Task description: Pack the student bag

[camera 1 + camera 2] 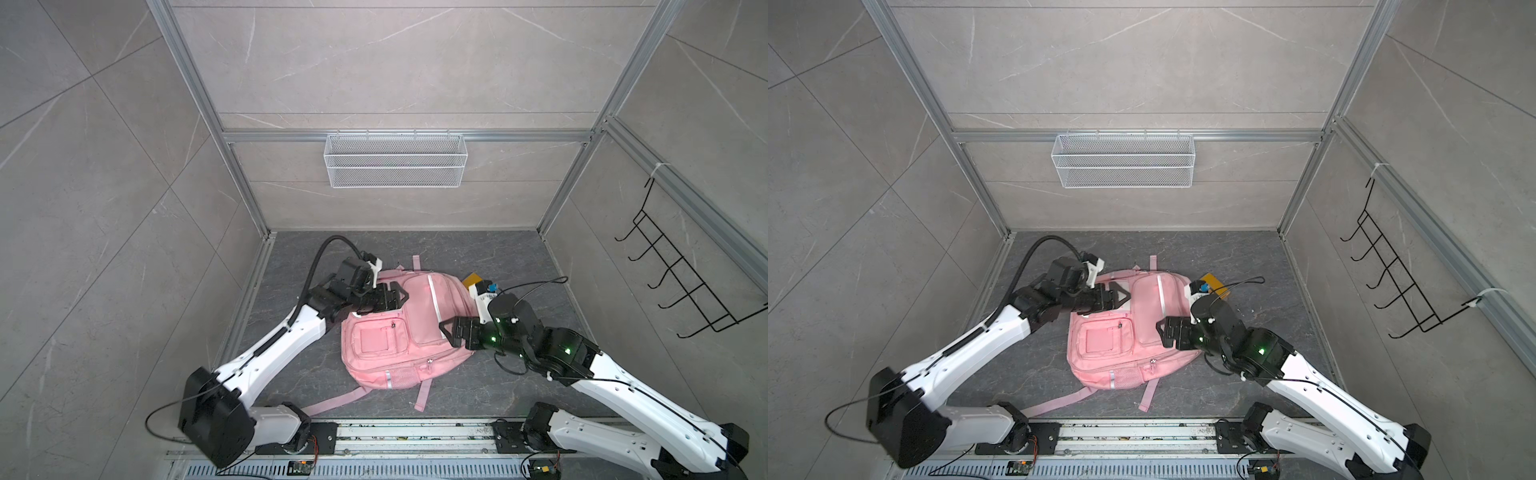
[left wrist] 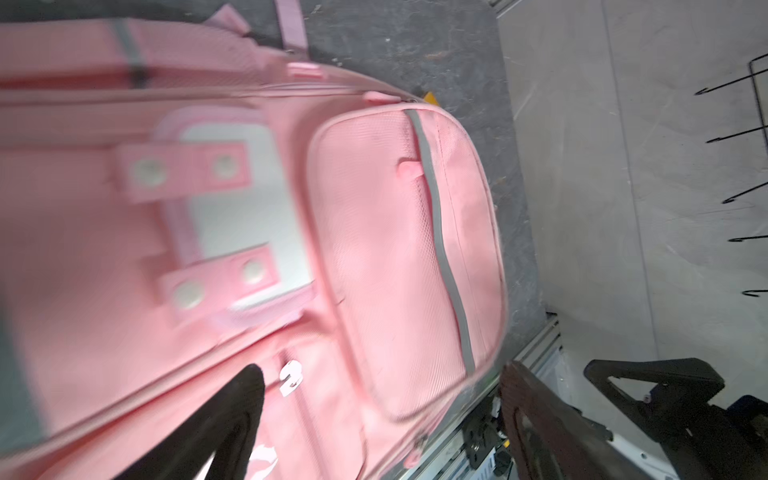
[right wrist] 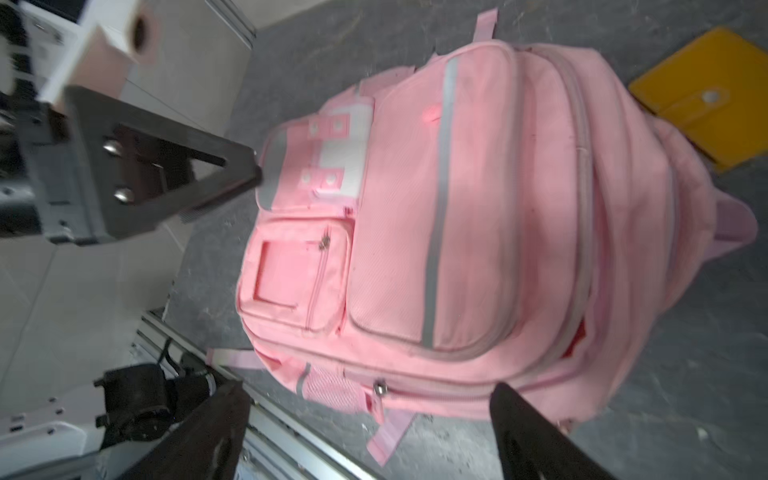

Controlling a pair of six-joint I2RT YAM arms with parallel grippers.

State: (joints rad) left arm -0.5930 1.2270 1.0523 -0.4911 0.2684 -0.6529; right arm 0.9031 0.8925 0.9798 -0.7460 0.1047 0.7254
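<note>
- Shows the student bag (image 1: 395,332) lying flat and front up at the middle of the bench (image 1: 478,249), with its top handle toward the right and its straps trailing to the near edge.
- Places the left pincer (image 1: 402,296) over the bag's far left corner, by the white front patch (image 3: 347,153). Fingers spread wide, nothing between them; cannot tell whether any contact with the fabric.
- Places the right pincer (image 1: 446,331) at the bag's right side, likewise spread and empty.
- Marks a flat yellow case (image 3: 706,95) on the bench just beside the bag's far right corner, outside the bag.
- Presents the front pocket zips as drawn shut. Hints at a reddish gap along the right side seam, too blurred to confirm as an opening.
- Suggests, as a judgement, an unfinished stage: nothing visibly going in, the yellow case probably not yet packed, and a compartment to open, fill and zip.
</note>
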